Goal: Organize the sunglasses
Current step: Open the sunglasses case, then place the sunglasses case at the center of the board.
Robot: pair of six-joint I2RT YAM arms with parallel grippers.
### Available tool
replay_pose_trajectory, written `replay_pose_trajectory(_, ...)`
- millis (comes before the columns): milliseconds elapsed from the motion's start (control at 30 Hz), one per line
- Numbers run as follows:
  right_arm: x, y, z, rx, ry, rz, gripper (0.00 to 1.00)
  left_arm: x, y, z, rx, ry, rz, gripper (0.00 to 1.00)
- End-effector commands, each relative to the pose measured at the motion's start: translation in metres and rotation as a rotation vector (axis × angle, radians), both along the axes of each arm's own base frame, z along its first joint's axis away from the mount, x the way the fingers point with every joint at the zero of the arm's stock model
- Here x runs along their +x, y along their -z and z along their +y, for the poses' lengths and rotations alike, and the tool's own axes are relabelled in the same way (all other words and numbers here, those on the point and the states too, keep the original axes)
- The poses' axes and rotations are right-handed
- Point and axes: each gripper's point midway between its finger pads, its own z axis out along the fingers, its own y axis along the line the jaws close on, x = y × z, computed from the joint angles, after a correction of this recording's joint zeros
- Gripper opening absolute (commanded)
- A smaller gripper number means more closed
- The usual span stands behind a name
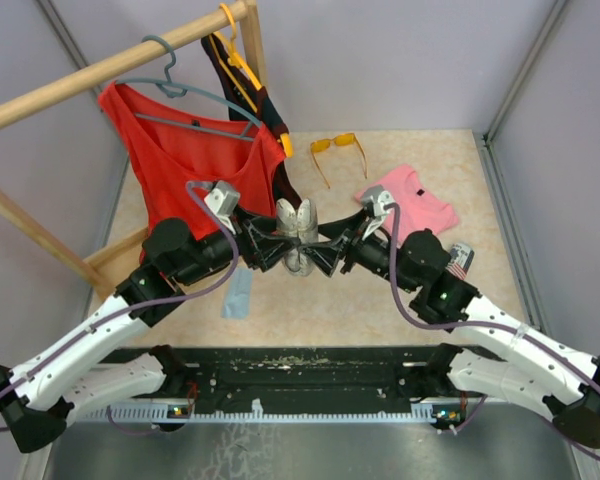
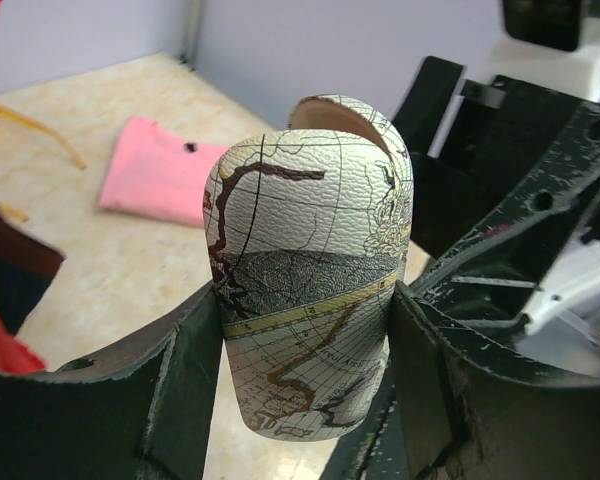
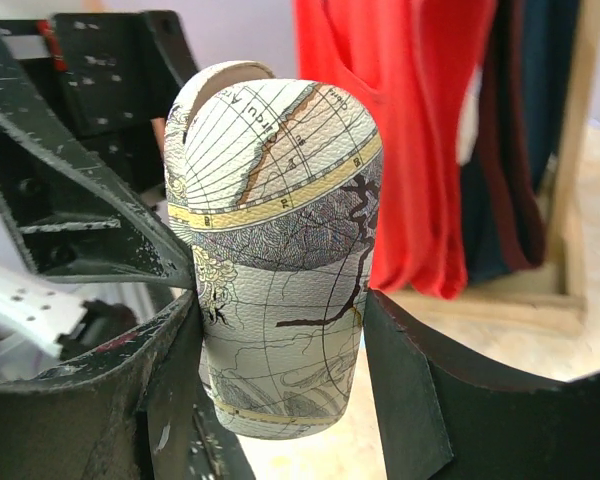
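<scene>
Clamped between the left fingers [image 2: 180, 385] and, from the opposite side, between the right fingers [image 3: 410, 395]: a map-printed oblong leatherette glasses case [image 1: 298, 232], held above the beige stone-look worktop [image 1: 380, 300]. Tan lining visible at its top edge. Well beyond the fingers, flat on the worktop with arms unfolded: sunglasses with orange-yellow lenses and thin orange arms [image 1: 337, 148]. Just past the right fingers, a folded pink garment [image 1: 420, 205]. On the near side of the left fingers, a flat light-blue cloth [image 1: 238, 295].

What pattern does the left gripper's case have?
The glasses case bears an antique map print, cream with brown and yellow lines; best in left wrist view.
</scene>
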Motion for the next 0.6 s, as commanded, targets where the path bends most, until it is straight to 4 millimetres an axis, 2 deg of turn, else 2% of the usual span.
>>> replay_pose_trajectory(0,0.043,-0.010,-0.028,-0.030,0.294,0.051,0.00,0.013,0.011,0.005,0.067,-0.077,0.037,0.30)
replay_pose_trajectory(133,0.050,-0.005,-0.029,-0.058,0.339,0.077,0.00,0.010,0.013,0.003,0.063,-0.057,0.045,0.43)
replay_pose_trajectory(267,0.051,-0.002,-0.028,-0.067,0.341,0.083,0.00,0.008,0.012,0.004,0.051,-0.050,0.043,0.70)
replay_pose_trajectory(367,0.050,-0.001,-0.025,-0.069,0.326,0.079,0.00,0.006,0.013,0.004,0.045,-0.044,0.048,0.85)
replay_pose_trajectory(567,0.042,-0.003,-0.021,-0.066,0.275,0.043,0.00,-0.002,0.009,0.002,0.030,-0.007,0.051,0.99)
